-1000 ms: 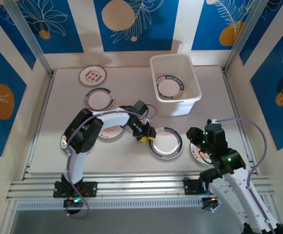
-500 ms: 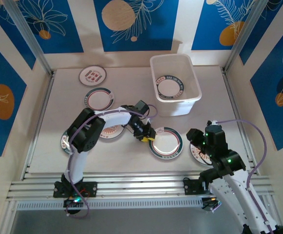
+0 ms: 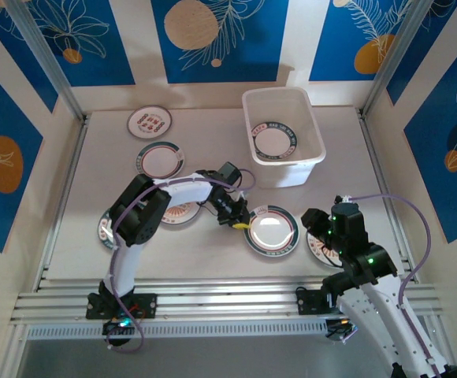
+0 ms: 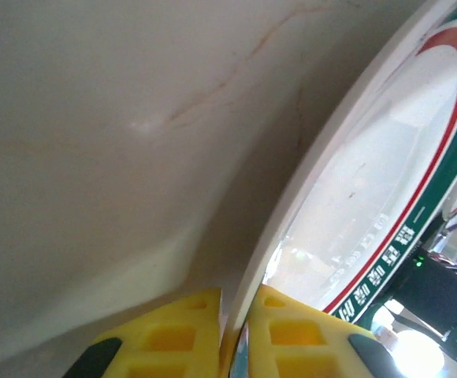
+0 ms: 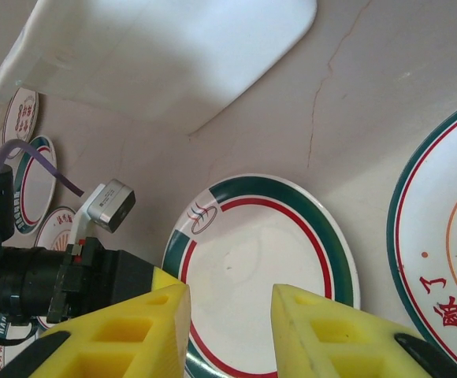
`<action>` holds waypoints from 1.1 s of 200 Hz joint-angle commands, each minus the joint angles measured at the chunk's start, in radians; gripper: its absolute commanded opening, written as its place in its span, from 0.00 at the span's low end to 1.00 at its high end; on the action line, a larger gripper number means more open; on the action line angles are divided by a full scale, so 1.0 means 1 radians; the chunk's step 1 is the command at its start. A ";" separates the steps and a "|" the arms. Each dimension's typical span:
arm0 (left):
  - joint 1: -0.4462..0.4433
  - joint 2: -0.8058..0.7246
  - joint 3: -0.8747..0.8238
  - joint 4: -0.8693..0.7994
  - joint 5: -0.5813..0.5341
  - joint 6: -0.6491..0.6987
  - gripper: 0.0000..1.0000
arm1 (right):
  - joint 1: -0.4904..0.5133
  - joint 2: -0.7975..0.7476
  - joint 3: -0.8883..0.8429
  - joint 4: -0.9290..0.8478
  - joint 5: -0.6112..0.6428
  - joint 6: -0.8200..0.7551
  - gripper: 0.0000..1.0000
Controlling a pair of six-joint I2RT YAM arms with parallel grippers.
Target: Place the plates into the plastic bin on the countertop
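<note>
A white plate with a green and red rim [image 3: 272, 230] sits in the middle of the countertop [image 3: 213, 252]. My left gripper [image 3: 239, 223] is shut on its left rim; in the left wrist view the plate's edge [image 4: 307, 181] runs between the yellow fingertips [image 4: 173, 335], tilted off the surface. My right gripper [image 3: 317, 223] hovers open just right of that plate [image 5: 260, 268], fingers apart above it [image 5: 228, 315]. The plastic bin [image 3: 317, 134] stands at the back right with one green-rimmed plate [image 3: 274, 142] inside.
More plates lie on the left: one [image 3: 149, 121] at the back, one [image 3: 160, 160] in front of it, and two [image 3: 179, 211] [image 3: 104, 228] partly under my left arm. An orange-patterned plate [image 5: 441, 236] lies under my right arm. The bin's wall [image 5: 134, 47] is close ahead.
The green-and-red-rimmed plate has shifted slightly to the right and tilted up, with my left gripper on its rim. The right arm has barely moved.
</note>
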State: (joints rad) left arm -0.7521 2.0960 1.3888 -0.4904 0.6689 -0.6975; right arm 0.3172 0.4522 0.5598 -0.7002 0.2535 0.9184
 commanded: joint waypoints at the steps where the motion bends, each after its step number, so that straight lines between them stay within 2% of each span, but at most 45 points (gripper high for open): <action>1: -0.008 -0.014 -0.012 -0.014 -0.027 -0.002 0.09 | -0.004 -0.012 -0.012 -0.004 -0.016 0.012 0.34; 59: 0.031 -0.180 -0.187 0.169 -0.033 -0.048 0.04 | -0.003 -0.009 -0.014 0.007 -0.046 0.006 0.32; 97: 0.032 -0.328 -0.248 0.182 -0.090 -0.014 0.03 | 0.007 0.024 -0.028 0.079 -0.157 0.019 0.32; 133: 0.033 -0.473 -0.305 0.168 -0.135 0.026 0.02 | 0.069 0.100 -0.010 0.126 -0.204 0.015 0.40; 150: 0.035 -0.551 -0.337 0.159 -0.163 0.047 0.02 | 0.099 0.148 -0.008 0.150 -0.229 0.015 0.49; 167: 0.046 -0.627 -0.365 0.143 -0.181 0.058 0.01 | 0.129 0.170 0.011 0.145 -0.196 0.001 0.54; 194: 0.054 -0.738 -0.415 0.164 -0.206 0.045 0.01 | 0.148 0.161 0.024 0.173 -0.181 -0.030 0.55; 220: 0.054 -0.794 -0.421 0.156 -0.214 0.053 0.00 | 0.146 0.157 0.069 0.097 -0.153 -0.088 0.54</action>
State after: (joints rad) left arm -0.7059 1.3544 0.9745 -0.3473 0.4648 -0.6716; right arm 0.4583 0.6250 0.5629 -0.5652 0.0788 0.8963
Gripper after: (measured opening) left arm 0.066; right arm 0.542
